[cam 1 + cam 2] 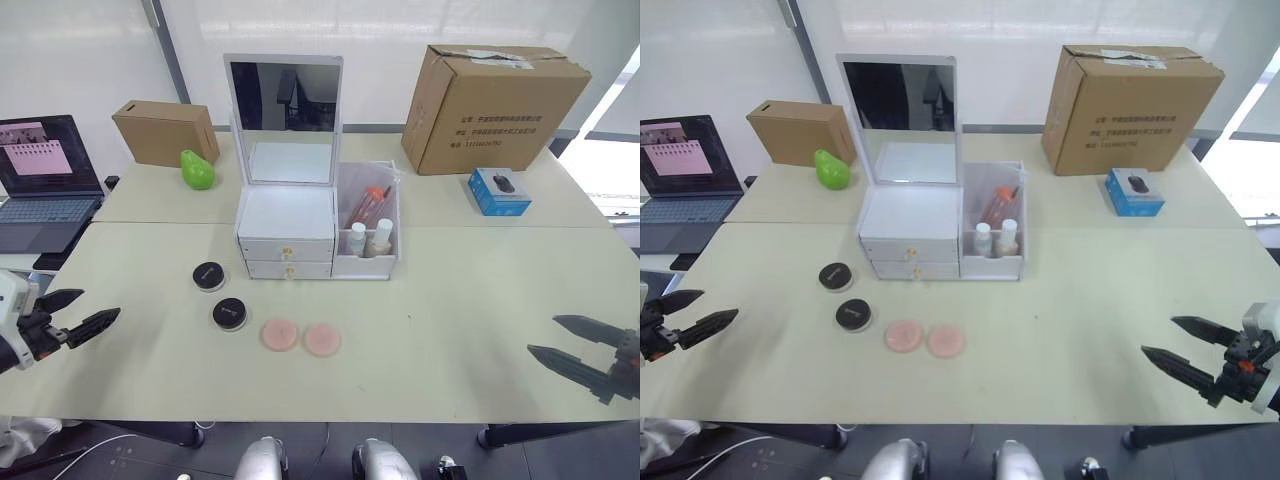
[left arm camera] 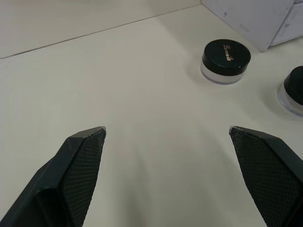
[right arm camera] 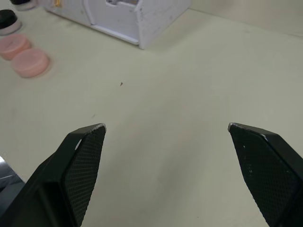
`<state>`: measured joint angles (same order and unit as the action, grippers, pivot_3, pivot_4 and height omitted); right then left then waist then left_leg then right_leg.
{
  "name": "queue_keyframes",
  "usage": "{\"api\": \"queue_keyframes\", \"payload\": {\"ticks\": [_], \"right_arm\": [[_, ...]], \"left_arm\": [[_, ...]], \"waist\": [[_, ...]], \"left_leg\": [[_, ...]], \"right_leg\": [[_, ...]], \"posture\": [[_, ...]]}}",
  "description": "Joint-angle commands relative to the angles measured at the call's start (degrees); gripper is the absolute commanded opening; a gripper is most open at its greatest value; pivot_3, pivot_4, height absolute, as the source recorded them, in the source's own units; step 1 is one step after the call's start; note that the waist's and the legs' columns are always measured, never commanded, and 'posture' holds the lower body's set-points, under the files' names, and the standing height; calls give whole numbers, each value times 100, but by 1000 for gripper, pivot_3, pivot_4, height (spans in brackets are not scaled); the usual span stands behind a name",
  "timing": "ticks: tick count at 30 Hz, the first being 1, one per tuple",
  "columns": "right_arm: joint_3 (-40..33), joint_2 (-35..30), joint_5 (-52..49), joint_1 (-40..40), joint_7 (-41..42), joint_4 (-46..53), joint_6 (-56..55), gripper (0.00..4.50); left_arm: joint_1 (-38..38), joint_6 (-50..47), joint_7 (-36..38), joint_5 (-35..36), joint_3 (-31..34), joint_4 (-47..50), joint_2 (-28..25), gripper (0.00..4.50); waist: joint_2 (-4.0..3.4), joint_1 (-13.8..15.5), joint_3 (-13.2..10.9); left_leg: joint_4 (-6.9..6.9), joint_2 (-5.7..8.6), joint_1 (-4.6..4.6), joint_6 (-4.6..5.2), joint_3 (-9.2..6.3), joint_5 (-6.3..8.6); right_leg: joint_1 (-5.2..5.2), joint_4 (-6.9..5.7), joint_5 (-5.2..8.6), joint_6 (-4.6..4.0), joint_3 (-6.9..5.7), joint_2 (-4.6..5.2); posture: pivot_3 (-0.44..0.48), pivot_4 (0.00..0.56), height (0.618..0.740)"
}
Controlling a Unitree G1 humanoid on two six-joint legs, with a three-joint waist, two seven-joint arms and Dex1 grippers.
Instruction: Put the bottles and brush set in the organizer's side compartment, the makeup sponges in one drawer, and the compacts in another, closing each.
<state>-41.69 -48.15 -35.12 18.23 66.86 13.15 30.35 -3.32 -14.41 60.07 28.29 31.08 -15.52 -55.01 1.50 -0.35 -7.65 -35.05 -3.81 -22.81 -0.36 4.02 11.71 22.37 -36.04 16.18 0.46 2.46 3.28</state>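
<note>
The pale worktop [image 1: 450,330] carries a big brown cardboard box [image 1: 492,108] at the back right and the white organizer [image 1: 290,215] in the middle, mirror lid upright, both drawers [image 1: 287,259] closed. Its side compartment [image 1: 368,215] holds two white-capped bottles [image 1: 367,238] and what looks like the brush set [image 1: 366,205], though the pouch is hard to make out. Two black compacts [image 1: 219,294] lie in front of the organizer to its left, and two pink makeup sponges [image 1: 300,337] sit side by side nearer the front edge. The left gripper [image 1: 78,312] and right gripper [image 1: 560,340] hover at the worktop's outer edges, fingers [image 2: 78,165] spread wide, holding and touching nothing.
</note>
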Motion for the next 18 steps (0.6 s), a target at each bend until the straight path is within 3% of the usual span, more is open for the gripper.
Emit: {"api": "queue_keyframes", "payload": {"ticks": [1,7,11,14,18], "right_arm": [[158,128,-247,-254,-289,391,1,4493],[992,585,-813,-1138,-1202,1244,478,4493],[1685,999,-1061,-2024,-2016,1427,786,4493],[2087,1209,-963,-2491,-2250,1287,759,4493],[2541,1277,-1016,-2876,-2211,1327,776,4493]], "left_arm": [[-38,-42,-16,84,-131,632,225,4500],[-441,-305,-654,357,-585,2397,1356,4500],[-409,-492,-1896,244,-1687,4086,2670,4500],[-92,-38,-3295,-831,-2662,4581,3919,4500],[-43,615,-4565,-2382,-3654,4456,4845,4500]], "waist": [[0,-2,0],[-2,-39,1],[5,-21,2],[4,79,4],[4,102,10]], "left_leg": [[0,-1,0,0,1,0],[1,-1,0,18,-2,-11],[-6,-1,-2,42,-5,-26],[-19,21,-12,43,-2,-26],[-46,51,-25,45,-19,-27]], "right_leg": [[0,0,-5,5,0,0],[-3,-5,-29,34,7,-4],[-11,-5,-30,39,9,-9],[-15,-4,-41,62,18,-2],[-20,-4,-46,68,23,-15]], "posture": [[0,150,740],[0,150,740],[0,150,740],[0,150,740],[0,150,740]]}}
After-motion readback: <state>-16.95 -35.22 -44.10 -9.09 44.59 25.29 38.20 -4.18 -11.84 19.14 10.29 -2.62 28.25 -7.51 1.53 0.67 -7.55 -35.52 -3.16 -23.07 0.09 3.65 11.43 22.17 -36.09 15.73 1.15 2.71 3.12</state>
